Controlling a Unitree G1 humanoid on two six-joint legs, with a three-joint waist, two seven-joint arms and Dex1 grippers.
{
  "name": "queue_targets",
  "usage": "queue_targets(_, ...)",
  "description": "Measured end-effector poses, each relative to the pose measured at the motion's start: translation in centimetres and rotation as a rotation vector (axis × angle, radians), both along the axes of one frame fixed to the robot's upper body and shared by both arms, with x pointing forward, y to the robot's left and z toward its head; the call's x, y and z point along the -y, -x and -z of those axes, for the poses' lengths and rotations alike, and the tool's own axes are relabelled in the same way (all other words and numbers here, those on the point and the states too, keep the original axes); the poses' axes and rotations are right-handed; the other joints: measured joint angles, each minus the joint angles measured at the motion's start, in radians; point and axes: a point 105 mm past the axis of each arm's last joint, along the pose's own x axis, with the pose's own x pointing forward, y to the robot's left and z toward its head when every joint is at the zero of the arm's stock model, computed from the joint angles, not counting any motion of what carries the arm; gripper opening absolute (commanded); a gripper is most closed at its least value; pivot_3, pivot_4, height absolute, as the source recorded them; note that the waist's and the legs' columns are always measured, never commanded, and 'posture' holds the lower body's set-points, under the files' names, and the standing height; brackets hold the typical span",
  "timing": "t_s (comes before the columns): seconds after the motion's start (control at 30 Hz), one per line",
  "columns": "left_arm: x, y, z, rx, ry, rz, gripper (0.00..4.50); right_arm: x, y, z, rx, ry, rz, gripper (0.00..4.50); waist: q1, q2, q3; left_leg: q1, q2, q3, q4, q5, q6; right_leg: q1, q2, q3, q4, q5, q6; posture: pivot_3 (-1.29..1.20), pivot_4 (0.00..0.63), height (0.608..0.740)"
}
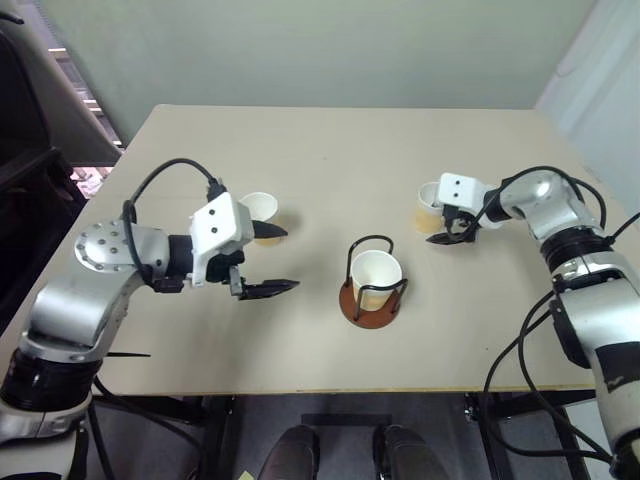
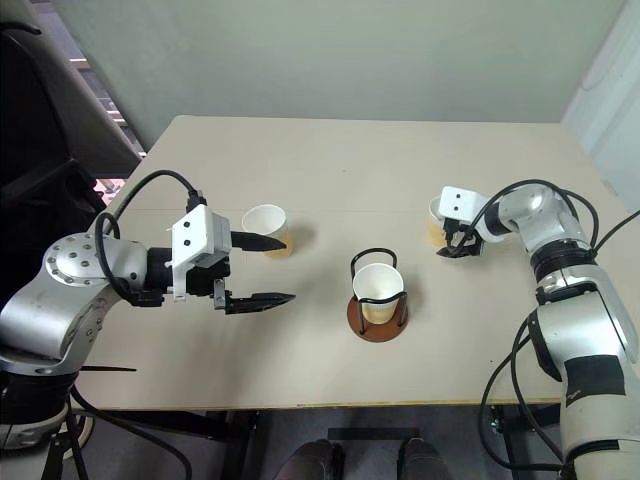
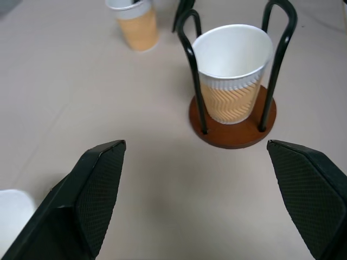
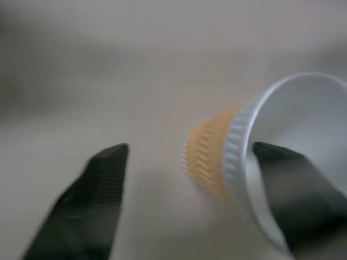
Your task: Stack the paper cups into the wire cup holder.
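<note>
The right claw point(image 2: 458, 250) stands at the right-hand paper cup point(image 2: 437, 222), jaws apart; in its wrist view one finger point(image 4: 287, 184) lies over the cup's white mouth and the other finger point(image 4: 97, 184) stands clear on the table, so the cup wall sits between them, not yet pinched. Whether that finger touches the rim I cannot tell. The left claw point(image 1: 268, 260) hangs wide and empty above the table point(image 1: 330, 160), just near of the left paper cup point(image 1: 262, 208) and pointing toward the middle.

Between the two arms, toward the near edge, the wire cup holder point(image 1: 372, 300) stands upright on its reddish-brown base, with one paper cup point(image 1: 376, 276) already seated inside its dark loops. The other two cups stand apart from it, one on each side.

By my reading, the step in hand is the pick-up of the right cup. Next, the jaws need to close on the wall gently enough not to crush the paper, then lift and carry it over the holder, to tip its mouth toward the seated cup.

No brand, label or writing can be read on anything.
</note>
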Motion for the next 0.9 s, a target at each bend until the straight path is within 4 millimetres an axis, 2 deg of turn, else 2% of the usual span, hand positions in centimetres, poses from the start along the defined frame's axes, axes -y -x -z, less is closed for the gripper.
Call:
queue_targets(0.2,-0.1,0.2,0.3,-0.014,0.005,-0.01,4.5,0.2,-0.3,0.5,0.029,0.019,0.019,0.53,0.0,0.0,0.0,0.0,0.001,-0.001,0.0,0.0,-0.002,0.0,0.0,-0.002,0.001,0.0,-0.001,0.0,0.15,0.74)
queue_targets(0.27,-0.1,0.2,0.3,-0.013,0.003,-0.013,4.5,0.2,-0.4,0.1,0.036,0.014,0.015,0.01,0.0,0.0,0.0,0.0,0.001,-0.001,-0.001,0.0,-0.003,0.0,0.0,-0.002,0.001,0.0,-0.001,0.0,0.15,0.74)
queue_targets(0.33,-0.1,0.2,0.2,-0.012,0.003,-0.012,4.5,0.2,-0.1,-0.9,0.036,0.002,-0.014,0.01,0.0,0.0,0.0,0.0,0.001,-0.001,-0.002,0.0,-0.003,0.0,0.0,-0.002,0.0,0.0,-0.001,0.0,0.15,0.74)
queue_targets(0.43,0.0,0.2,0.2,-0.01,0.002,-0.007,4.5,0.4,1.4,-4.9,0.05,-0.046,-0.118,0.01,0.005,0.001,0.001,-0.001,0.001,-0.001,-0.003,0.0,-0.004,0.0,0.0,-0.004,0.0,-0.001,-0.003,0.0,0.15,0.74)
queue_targets(0.5,0.0,0.1,0.2,-0.012,0.001,0.003,4.5,-0.1,3.2,-8.5,0.078,-0.087,-0.207,0.01,0.005,0.001,0.001,-0.001,0.001,-0.001,-0.004,0.001,-0.005,0.0,0.0,-0.005,0.0,-0.002,-0.004,0.0,0.15,0.74)
queue_targets(0.53,0.1,0.1,0.2,-0.014,-0.001,0.013,4.5,-0.8,4.7,-10.6,0.093,-0.119,-0.267,0.01,0.004,0.001,0.001,-0.002,0.002,-0.001,-0.005,0.001,-0.006,0.0,0.0,-0.006,0.0,-0.002,-0.004,0.0,0.15,0.74)
queue_targets(0.57,0.1,0.0,0.2,-0.016,-0.002,0.017,4.5,-1.4,5.8,-12.0,0.098,-0.144,-0.311,0.01,0.004,0.001,0.001,-0.002,0.002,-0.001,-0.006,0.001,-0.006,0.0,0.001,-0.006,0.0,-0.002,-0.005,0.0,0.15,0.74)
queue_targets(0.63,0.5,0.0,0.3,-0.022,-0.007,0.049,4.5,-3.1,9.4,-14.4,0.076,-0.206,-0.424,0.01,0.003,0.001,0.001,-0.002,0.003,-0.001,-0.007,0.002,-0.007,0.001,0.002,-0.008,-0.001,-0.003,-0.006,0.0,0.15,0.74)
queue_targets(0.7,0.7,0.0,0.7,-0.038,-0.022,0.072,4.5,-4.9,13.0,-14.7,0.01,-0.225,-0.539,0.01,0.002,0.0,0.001,0.0,0.004,-0.002,-0.008,0.005,-0.009,0.003,0.002,-0.008,-0.002,-0.005,-0.006,0.0,0.15,0.74)
queue_targets(0.77,0.7,-0.1,1.2,-0.05,-0.034,0.079,4.5,-6.4,15.3,-13.7,-0.054,-0.225,-0.621,0.01,0.001,-0.001,0.001,0.003,0.004,-0.003,-0.008,0.005,-0.009,0.005,0.002,-0.009,-0.005,-0.007,-0.006,0.0,0.15,0.74)
queue_targets(0.9,1.0,-0.4,1.5,-0.055,-0.046,0.094,4.5,-7.8,16.3,-10.5,-0.127,-0.223,-0.622,0.01,-0.001,-0.002,0.001,0.004,0.004,-0.003,-0.007,0.006,-0.009,0.005,0.002,-0.009,-0.001,-0.006,-0.007,0.0,0.15,0.74)
